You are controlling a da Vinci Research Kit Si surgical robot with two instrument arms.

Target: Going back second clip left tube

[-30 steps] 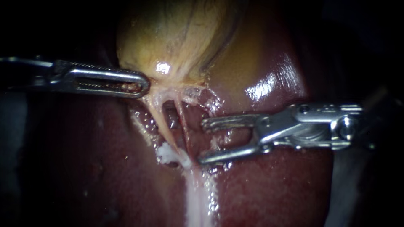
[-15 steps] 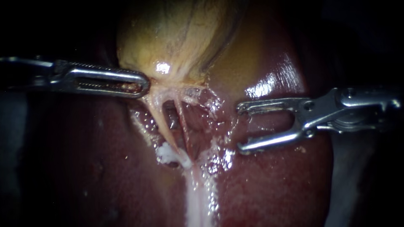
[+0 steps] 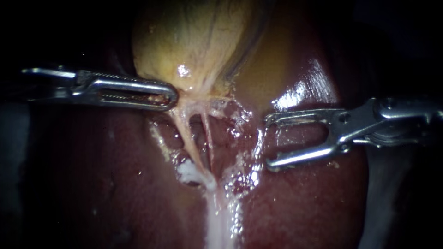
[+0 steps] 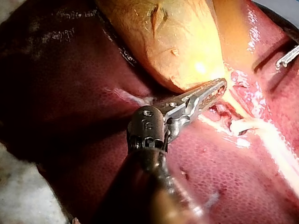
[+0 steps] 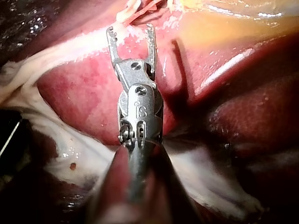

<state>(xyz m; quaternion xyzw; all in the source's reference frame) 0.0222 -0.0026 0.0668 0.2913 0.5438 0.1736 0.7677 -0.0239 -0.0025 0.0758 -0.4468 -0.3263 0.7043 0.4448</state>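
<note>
The yellow gallbladder (image 3: pixel 198 41) lies on the dark red liver (image 3: pixel 300 203). Two thin tubes run down from its neck: the pale left tube (image 3: pixel 186 131) and the thinner reddish right tube (image 3: pixel 208 138). My left instrument (image 3: pixel 173 97) has its jaws shut on tissue at the gallbladder's neck, as the left wrist view (image 4: pixel 218 87) also shows. My right instrument (image 3: pixel 269 143) stands to the right of both tubes, jaws open and empty. In the right wrist view (image 5: pixel 131 30) the tubes (image 5: pixel 140 7) lie just ahead of it. I cannot make out a clip on either tube.
Something white and lumpy sits low on the left tube, near where the tubes meet, and a pale band (image 3: pixel 219 221) runs down from there over the liver. Wet glints (image 3: pixel 302 90) show on the liver beside the gallbladder.
My right instrument has drawn back to the right, away from the tubes, jaws still open. My left instrument has shifted a little to the right, carrying the gallbladder's neck with it.
</note>
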